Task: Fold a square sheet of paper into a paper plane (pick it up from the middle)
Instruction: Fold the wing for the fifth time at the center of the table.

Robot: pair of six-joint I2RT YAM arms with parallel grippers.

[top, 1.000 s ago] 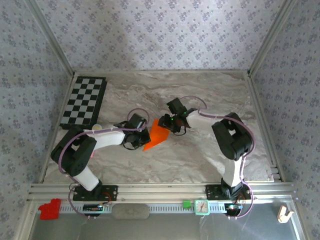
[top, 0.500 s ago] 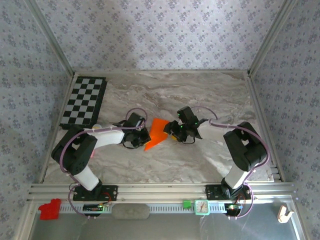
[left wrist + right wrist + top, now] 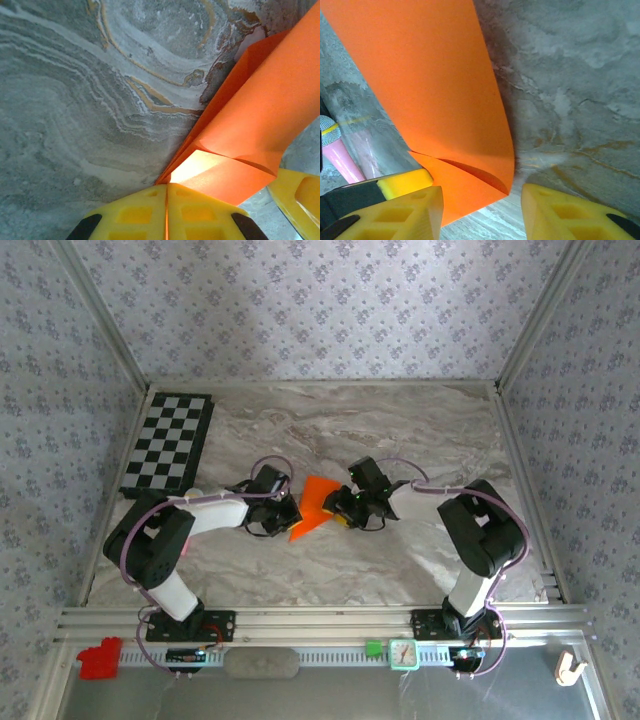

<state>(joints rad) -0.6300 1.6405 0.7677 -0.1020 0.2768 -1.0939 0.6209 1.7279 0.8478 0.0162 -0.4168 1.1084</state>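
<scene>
The square sheet of paper [image 3: 313, 503] is bright orange, partly folded, and stands tilted off the marble table between the two grippers. My left gripper [image 3: 289, 508] is shut on its left lower edge; in the left wrist view the yellow fingers [image 3: 135, 215] meet with the orange sheet [image 3: 260, 110] pinched in the seam. My right gripper [image 3: 337, 508] is at the sheet's right side. In the right wrist view it [image 3: 481, 202] is open, with the folded corner of the paper [image 3: 430, 85] lying between its fingers, close to the left finger [image 3: 405, 215] and clear of the right one.
A black-and-white checkerboard [image 3: 168, 445] lies at the far left of the table. A small red block [image 3: 98, 658] sits on the front rail at the left. Metal frame rails border the table [image 3: 420, 440]. The left arm's pink cable [image 3: 342, 160] runs beside the paper.
The right gripper pulled away to the right of the paper, then came back in lower against its right edge. The left gripper stayed shut on the paper.
</scene>
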